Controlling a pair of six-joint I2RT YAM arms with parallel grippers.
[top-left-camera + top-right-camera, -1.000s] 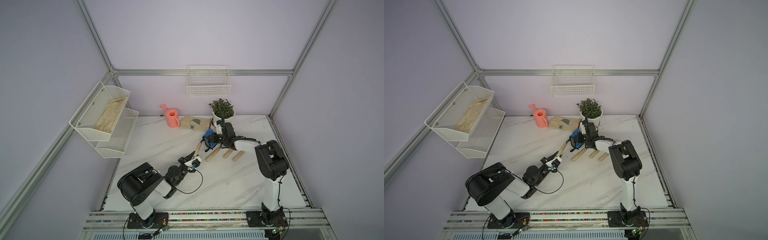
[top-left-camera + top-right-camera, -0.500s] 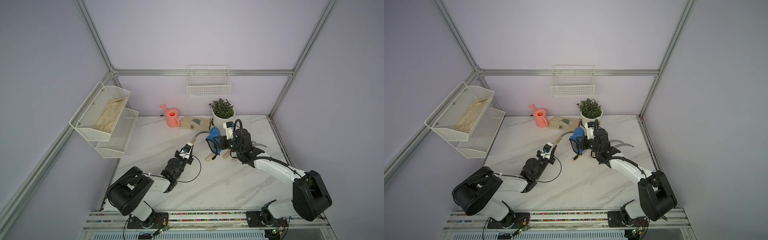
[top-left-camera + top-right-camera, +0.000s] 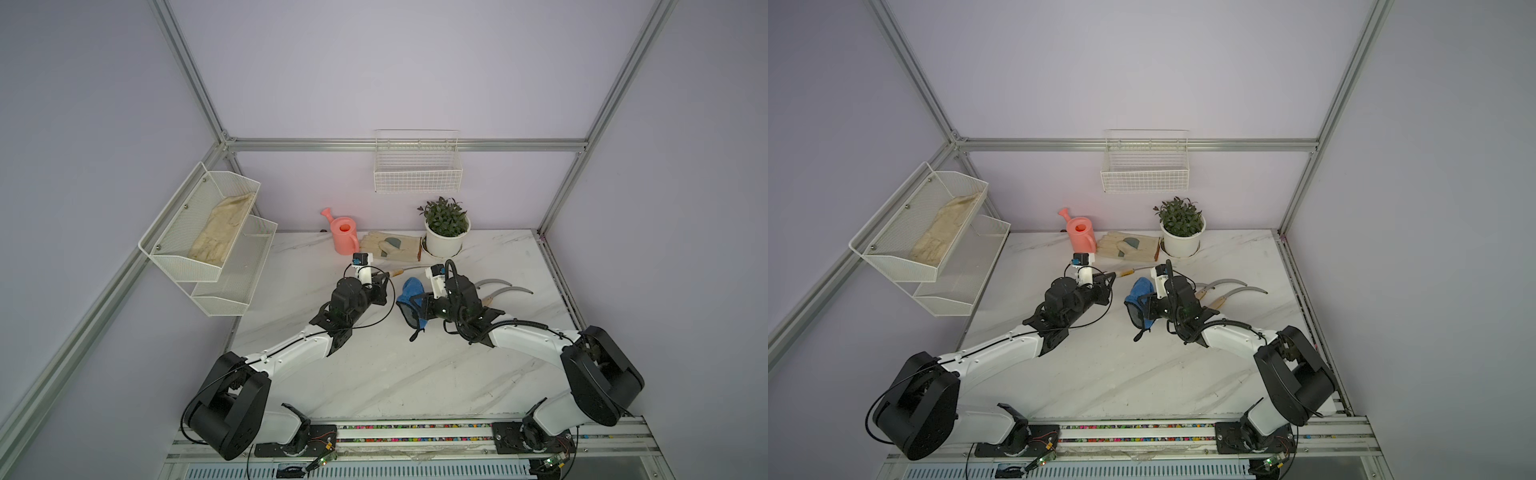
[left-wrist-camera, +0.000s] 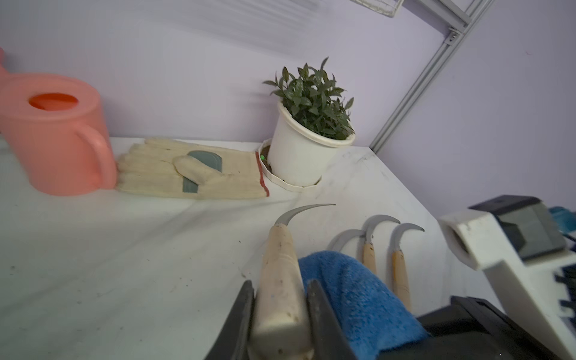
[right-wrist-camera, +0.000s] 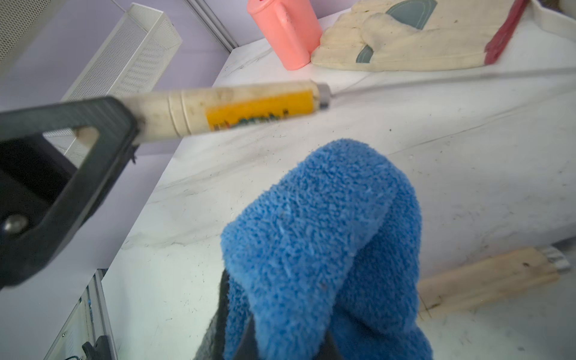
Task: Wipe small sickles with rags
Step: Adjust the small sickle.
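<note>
Four small sickles in all. Found one sickle (image 4: 280, 280) pinched by its pale handle between the left jaws, held above the worktop (image 3: 374, 374) near its middle, thin blade aimed toward the right edge. Read a yellow label on that handle in the right wrist view. Found the other three sickles (image 4: 369, 252) lying side by side on the worktop near the right edge, partly hidden under the right arm in both top views. Noted the right jaws pressed together on the blue rag (image 5: 327, 233), draped over them and held off the worktop just beside the gripped handle, with a gap between the two in both top views. Noted along the far edge a pink watering can (image 3: 344, 239), beige gloves (image 3: 390, 247) touching it, and a potted plant (image 3: 446, 232).
</note>
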